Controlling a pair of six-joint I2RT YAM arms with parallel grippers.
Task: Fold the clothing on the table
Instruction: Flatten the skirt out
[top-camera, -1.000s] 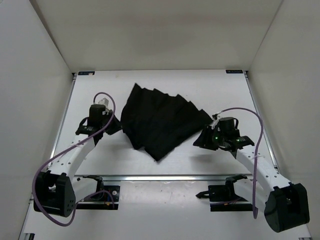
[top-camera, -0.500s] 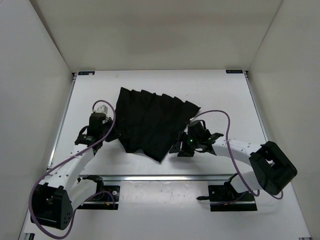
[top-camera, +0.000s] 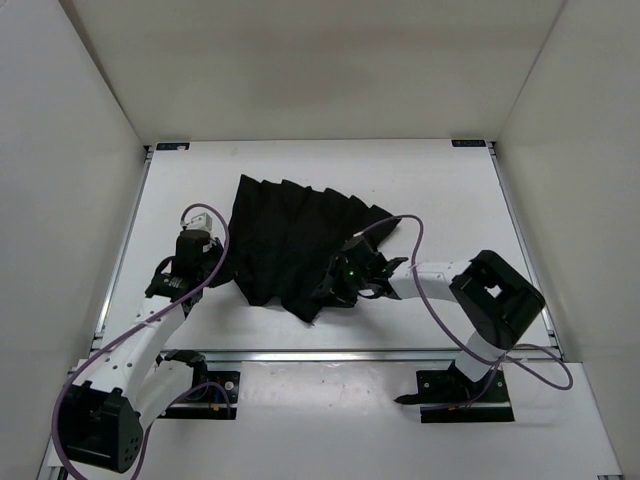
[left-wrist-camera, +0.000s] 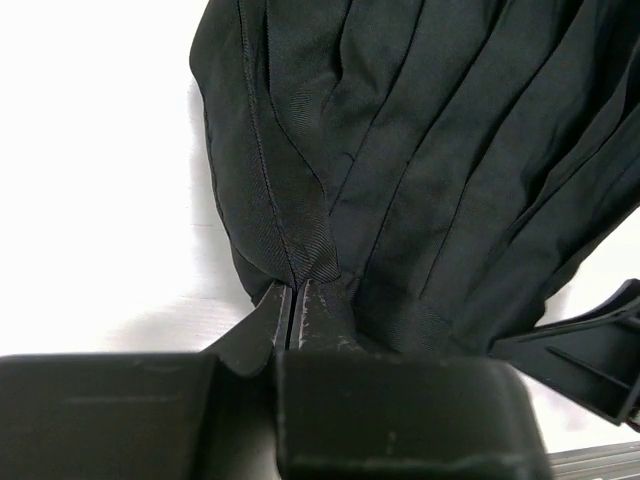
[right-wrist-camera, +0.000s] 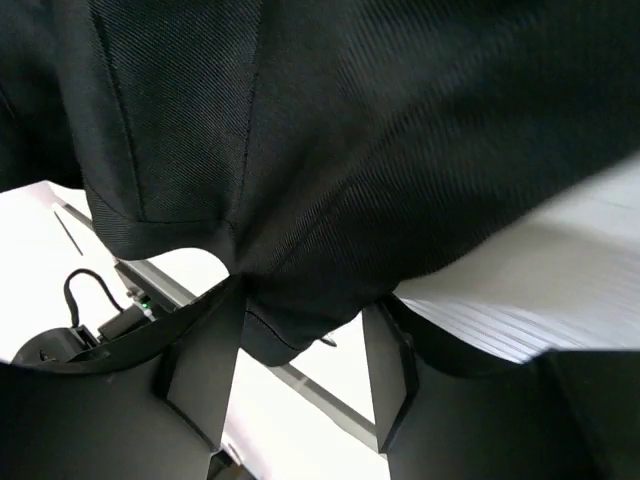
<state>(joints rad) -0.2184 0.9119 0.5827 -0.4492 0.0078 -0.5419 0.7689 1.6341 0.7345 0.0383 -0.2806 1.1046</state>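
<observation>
The table carried the clothing spread as a pleated fan just left of its middle, its narrow point toward 6 o'clock. At the cloth's 8 o'clock edge the left gripper was pinched tight on a fold. At 5 o'clock the right gripper stood wide, the hem hanging loose between its fingers.

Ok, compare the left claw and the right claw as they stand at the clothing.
The left claw is shut, pinching a fold at the left edge of the black pleated garment. The right claw is open, with the garment's near hem between its spread fingers, not clamped. In the top view, the left claw sits at the garment's left side and the right claw at its near right edge. Both are black and both meet the garment's border over the white table.
</observation>
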